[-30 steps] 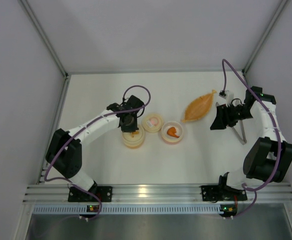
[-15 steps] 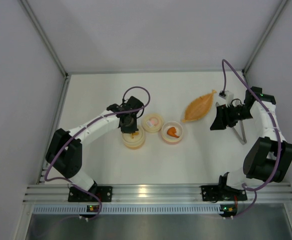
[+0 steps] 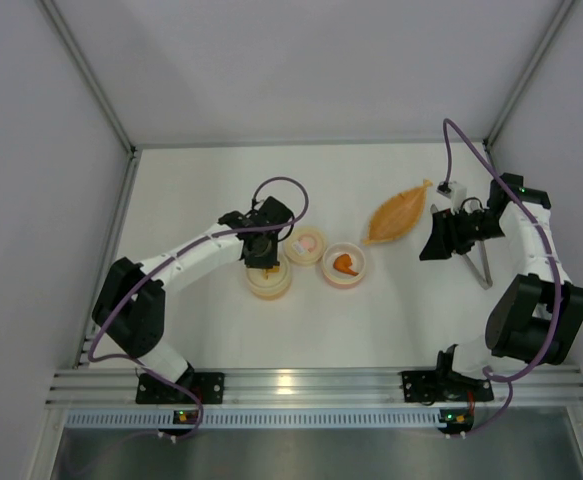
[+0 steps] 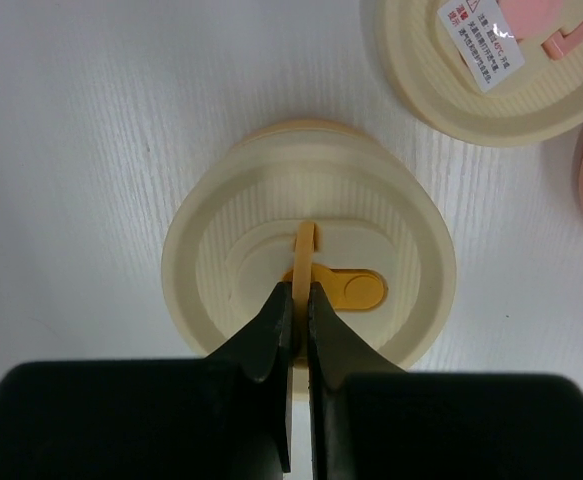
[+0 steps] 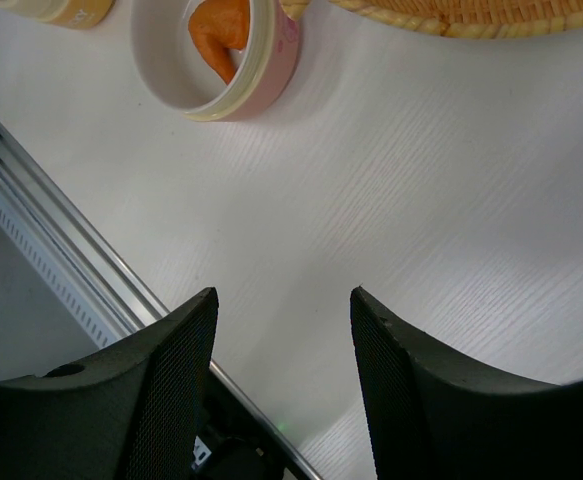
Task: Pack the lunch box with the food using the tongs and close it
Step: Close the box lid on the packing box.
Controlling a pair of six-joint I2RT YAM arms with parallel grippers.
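Observation:
My left gripper is shut on the thin upright tab of a cream lid with an orange mark. That lid lies over the yellow-orange tub of the lunch box. The pink tub stands open with an orange wedge of food inside. Its cream lid with a pink mark lies between the two tubs. The tongs lie on the table under my right arm. My right gripper hangs open and empty above bare table, well to the right of the pink tub.
An orange leaf-shaped dish lies at the back right, between the pink tub and the right gripper. A metal rail runs along the table's near edge. White walls close in the left, back and right sides.
My left gripper has shifted slightly to the right over the yellow-orange tub, still pinching the lid's tab. The right arm has not moved.

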